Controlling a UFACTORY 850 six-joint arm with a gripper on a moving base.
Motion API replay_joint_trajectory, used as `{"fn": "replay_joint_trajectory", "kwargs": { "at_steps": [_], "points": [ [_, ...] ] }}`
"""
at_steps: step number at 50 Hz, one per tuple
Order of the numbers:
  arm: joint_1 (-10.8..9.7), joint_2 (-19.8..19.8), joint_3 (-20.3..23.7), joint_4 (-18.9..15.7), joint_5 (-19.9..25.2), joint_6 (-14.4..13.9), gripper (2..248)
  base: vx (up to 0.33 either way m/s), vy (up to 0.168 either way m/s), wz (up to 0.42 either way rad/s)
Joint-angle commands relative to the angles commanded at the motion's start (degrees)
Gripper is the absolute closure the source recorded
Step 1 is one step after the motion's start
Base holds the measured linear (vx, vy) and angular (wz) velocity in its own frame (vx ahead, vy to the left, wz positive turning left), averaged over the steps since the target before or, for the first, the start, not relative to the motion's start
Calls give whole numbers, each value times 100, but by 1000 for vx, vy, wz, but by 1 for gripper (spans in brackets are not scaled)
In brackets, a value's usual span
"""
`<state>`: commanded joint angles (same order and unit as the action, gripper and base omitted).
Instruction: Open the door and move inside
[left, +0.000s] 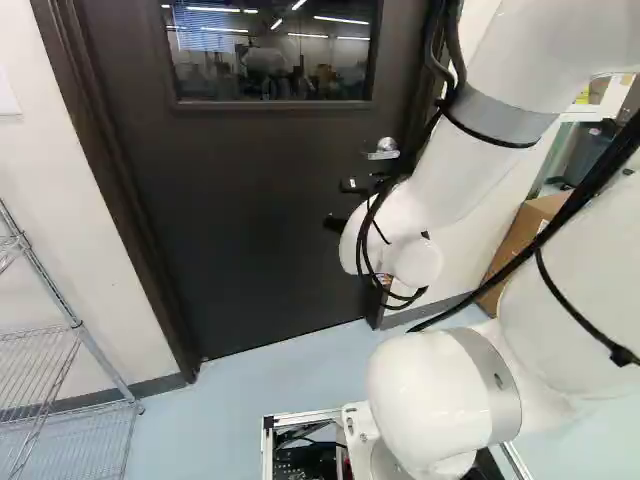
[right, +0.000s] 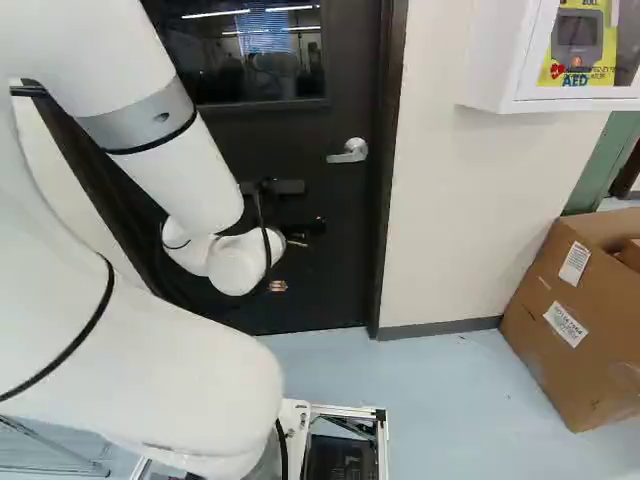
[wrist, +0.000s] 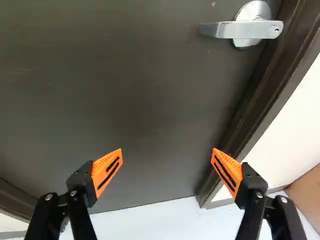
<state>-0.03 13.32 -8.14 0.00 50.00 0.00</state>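
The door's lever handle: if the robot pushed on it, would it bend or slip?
The lever handle looks like metal, so probably stiff. Its smooth face may let the orange pads slide. Jutting sideways from a round plate, it would likely pivot when pressed.

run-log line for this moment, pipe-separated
door closed | lever handle not gripped | gripper open, nothing between fingers, facing door, lower than handle | doorway not entered
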Motion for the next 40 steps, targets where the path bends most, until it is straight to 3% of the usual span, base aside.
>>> {"fn": "replay_joint_trajectory", "kwargs": {
  "at_steps": [40],
  "points": [
    [-182, -119, -680, 0, 0, 0, 3, 0, 0, 0]
  ]
}}
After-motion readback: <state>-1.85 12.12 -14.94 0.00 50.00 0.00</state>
